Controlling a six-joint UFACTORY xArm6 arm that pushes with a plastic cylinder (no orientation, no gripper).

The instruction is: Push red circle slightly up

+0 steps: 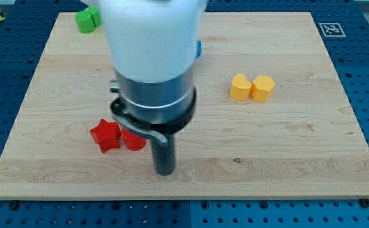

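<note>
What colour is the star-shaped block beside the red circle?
Red, same as the red circle; the star block shows clearly in the camera view.

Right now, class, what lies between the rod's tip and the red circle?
Nothing: in the camera view only a short stretch of bare board separates my tip from the red circle, up and to the view's left.
</note>
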